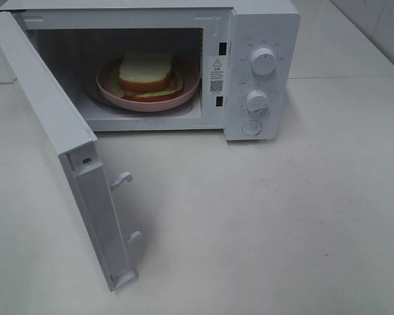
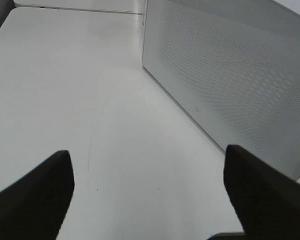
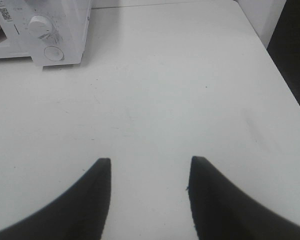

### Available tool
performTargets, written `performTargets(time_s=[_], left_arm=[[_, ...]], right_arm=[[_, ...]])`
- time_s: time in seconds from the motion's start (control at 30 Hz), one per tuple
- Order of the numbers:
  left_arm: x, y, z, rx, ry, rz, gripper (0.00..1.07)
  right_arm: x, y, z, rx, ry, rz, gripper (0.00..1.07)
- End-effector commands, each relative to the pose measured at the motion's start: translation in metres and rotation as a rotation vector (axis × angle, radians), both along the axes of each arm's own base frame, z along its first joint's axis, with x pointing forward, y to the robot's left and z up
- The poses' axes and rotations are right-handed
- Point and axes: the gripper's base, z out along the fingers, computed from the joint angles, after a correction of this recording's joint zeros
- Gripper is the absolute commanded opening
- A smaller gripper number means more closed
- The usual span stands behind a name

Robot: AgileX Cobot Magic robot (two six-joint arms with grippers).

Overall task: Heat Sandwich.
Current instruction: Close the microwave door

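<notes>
The white surface (image 1: pixel 282 230) carries a white microwave (image 1: pixel 262 16) whose door (image 1: pixel 52 111) stands swung wide toward the camera. Inside the cavity a pink plate (image 1: pixel 189 88) sits on the turntable, and the sandwich (image 1: pixel 144 71) rests on it, well inside. Loading looks done, so the step in hand is closing up and starting the heat.

The 2 knobs on the panel, upper knob (image 1: pixel 263 60) and lower knob (image 1: pixel 257 101), have markings too small to read; the lower is probably the timer.

Neither arm shows in the high view. The left claw (image 2: pixel 147 152) is spread wide and empty, low over the surface just beside the door's perforated outer face. The right claw (image 3: pixel 150 160) is also spread, holding nothing, well apart from the panel.

The next move calls for a steady push on the door's outer face until the latch hooks seat, then a turn of the timer.
</notes>
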Motion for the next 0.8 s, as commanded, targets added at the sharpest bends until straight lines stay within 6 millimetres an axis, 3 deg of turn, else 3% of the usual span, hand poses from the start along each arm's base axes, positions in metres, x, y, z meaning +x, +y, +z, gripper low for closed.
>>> performTargets(time_s=[0.03, 0.8], left_arm=[[-0.0027, -0.0003, 0.0001, -0.004, -0.031, -0.008, 0.76], [-0.0027, -0.0004, 0.0001, -0.005, -0.031, -0.008, 0.76]], right_arm=[[-0.0035, 0.0007, -0.0005, 0.011, -0.031, -0.009, 0.50], [-0.0035, 0.0008, -0.0005, 0.012, -0.031, -0.009, 0.50]])
